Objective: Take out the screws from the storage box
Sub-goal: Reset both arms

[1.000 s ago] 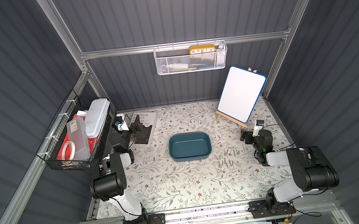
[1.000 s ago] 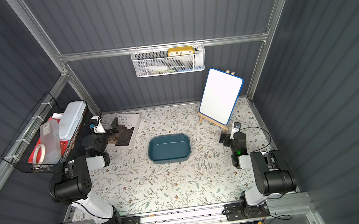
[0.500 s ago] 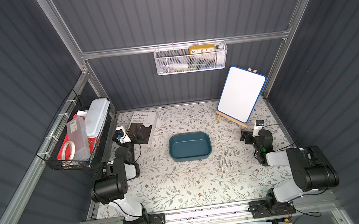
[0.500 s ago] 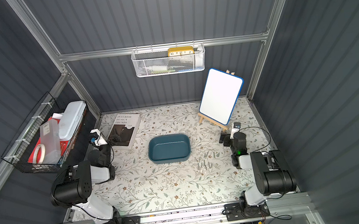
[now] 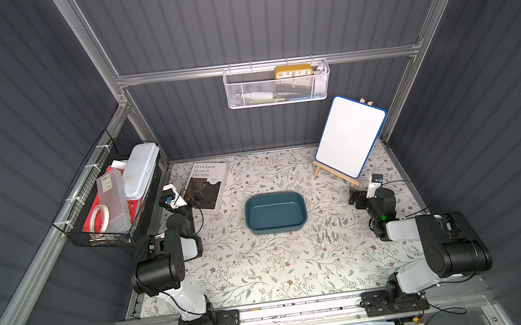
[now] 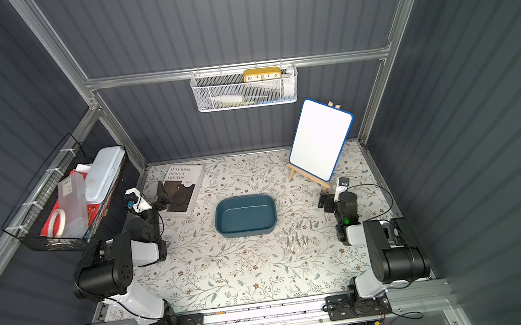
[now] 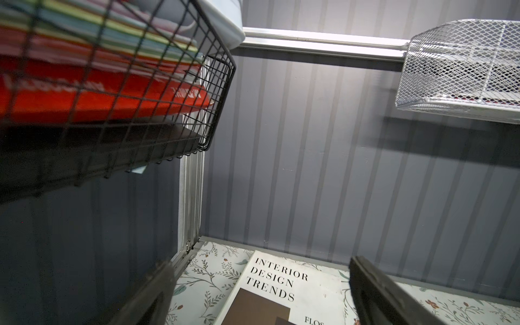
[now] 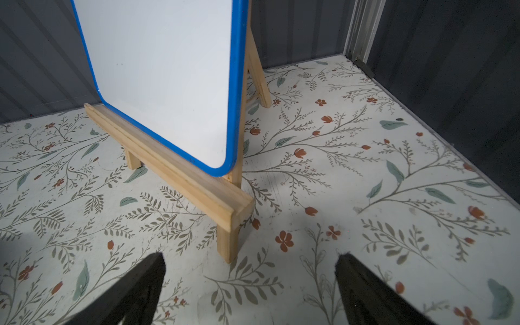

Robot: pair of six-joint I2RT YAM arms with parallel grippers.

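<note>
In a top view, the box (image 5: 275, 213) sits centre, seemingly empty; screws (image 5: 326, 231) lie at its lower right. My left gripper (image 7: 260, 267) and right gripper (image 8: 251, 257) gape, holding nothing.

The screws (image 5: 326, 234), near the right gripper (image 5: 354, 197) yet outside its wrist view, are too small to count in both top views. Before that gripper the whiteboard (image 8: 157, 70) is cut by the picture's edge. Ahead of the left gripper (image 7: 260, 261) the book (image 7: 281, 292) runs out of frame. Above that gripper the black wire basket (image 7: 126, 160) is fairly sharp, its coloured contents visible.
</note>
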